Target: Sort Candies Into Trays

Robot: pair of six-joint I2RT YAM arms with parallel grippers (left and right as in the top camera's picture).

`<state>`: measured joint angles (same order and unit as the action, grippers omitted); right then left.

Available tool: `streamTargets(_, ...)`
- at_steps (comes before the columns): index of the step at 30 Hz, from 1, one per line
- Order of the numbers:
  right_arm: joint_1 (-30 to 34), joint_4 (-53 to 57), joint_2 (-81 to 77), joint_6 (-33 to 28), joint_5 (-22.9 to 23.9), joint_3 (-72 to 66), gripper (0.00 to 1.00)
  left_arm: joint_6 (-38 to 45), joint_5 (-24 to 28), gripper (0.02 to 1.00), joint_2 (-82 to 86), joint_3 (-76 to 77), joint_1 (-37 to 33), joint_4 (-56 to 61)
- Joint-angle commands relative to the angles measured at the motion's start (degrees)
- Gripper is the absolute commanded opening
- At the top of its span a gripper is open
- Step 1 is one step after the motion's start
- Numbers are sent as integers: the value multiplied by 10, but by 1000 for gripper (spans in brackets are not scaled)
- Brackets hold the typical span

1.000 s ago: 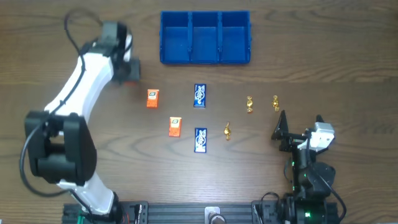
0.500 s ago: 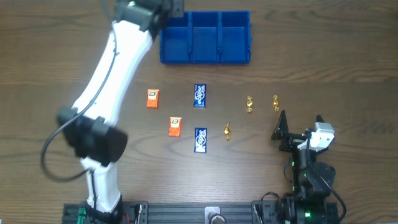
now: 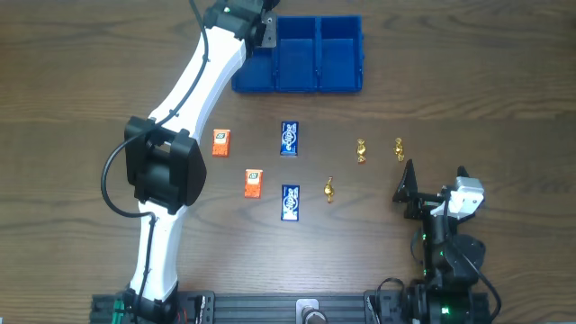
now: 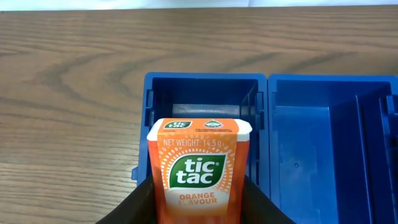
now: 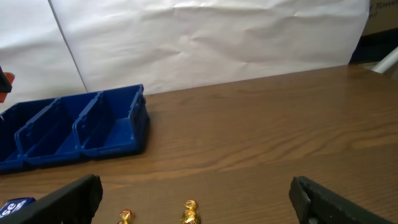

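The orange plastic candy box [image 4: 200, 171] is cut off by the left wrist view's edge. It covers much of the floor of the compartment behind it in the blue plastic three-compartment tray [image 4: 323, 124], whose farthest compartment is also cropped. From above, the left hand [image 3: 258, 25] hides part of the tray's left compartment. In the right wrist view, two gold-wrapped candies [image 5: 189, 214] and a blue packet [image 5: 15, 205] are clipped at the edge. A small orange-red scrap [image 5: 5, 83] is too cropped to name.

place: robot lab bench | evidence: wood-grain table [image 3: 504, 72], white paper backdrop [image 5: 205, 43], black mounting rail [image 3: 270, 304]
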<state>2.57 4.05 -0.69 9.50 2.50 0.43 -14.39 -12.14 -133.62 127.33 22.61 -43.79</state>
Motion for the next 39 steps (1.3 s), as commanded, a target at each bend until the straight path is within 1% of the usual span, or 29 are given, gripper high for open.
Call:
streamTargets(1, 5, 5, 3, -6, -1, 0, 998, -7, 4, 294, -1, 16, -2, -16)
streamTargets(8, 5, 5, 3, -6, -1, 0, 998, -6, 33, 286, -1, 14, -9, -40)
streamTargets(16, 5, 5, 3, -6, -1, 0, 996, -6, 43, 299, -1, 13, -9, -44)
streamTargets(18, 5, 5, 3, -6, -1, 0, 998, -6, 43, 354, -1, 13, -9, -45)
streamTargets(19, 5, 5, 3, -6, -1, 0, 998, -7, 43, 406, -1, 12, -9, -44)
streamTargets(21, 5, 5, 3, -6, -1, 0, 998, -7, 43, 584, -1, 12, -10, -44)
streamTargets(24, 5, 5, 3, -6, -1, 0, 998, -7, 41, 825, 5, 12, -10, -43)
streamTargets(28, 5, 5, 3, -6, -1, 0, 998, -18, 18, 866, 50, 10, -8, -57)
streamTargets(32, 5, 5, 3, -6, -1, 0, 998, -18, 5, 866, 143, -42, -3, -63)
streamTargets(35, 5, 5, 3, -6, -1, 0, 998, -26, 6, 869, 251, -160, -3, -42)
streamTargets(39, 5, 5, 3, -6, -1, 0, 998, -38, 12, 869, 385, -363, -3, 23)
